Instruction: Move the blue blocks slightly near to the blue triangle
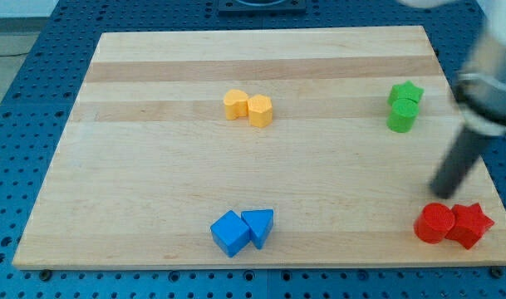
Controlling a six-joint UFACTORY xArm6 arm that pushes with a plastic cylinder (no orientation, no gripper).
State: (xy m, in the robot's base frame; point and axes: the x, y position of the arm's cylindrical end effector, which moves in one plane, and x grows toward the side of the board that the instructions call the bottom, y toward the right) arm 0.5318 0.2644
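A blue cube (230,232) and a blue triangle (259,226) sit touching each other near the board's bottom edge, a little left of centre, the cube on the left. My tip (440,194) is far to their right, just above the red blocks. The rod rises blurred toward the view's upper right.
Two yellow blocks (248,107) touch at the upper middle. A green star (406,93) and a green block (401,117) sit at the upper right. A red cylinder (434,222) and a red star (470,224) touch at the lower right. The wooden board (153,166) lies on a blue pegboard.
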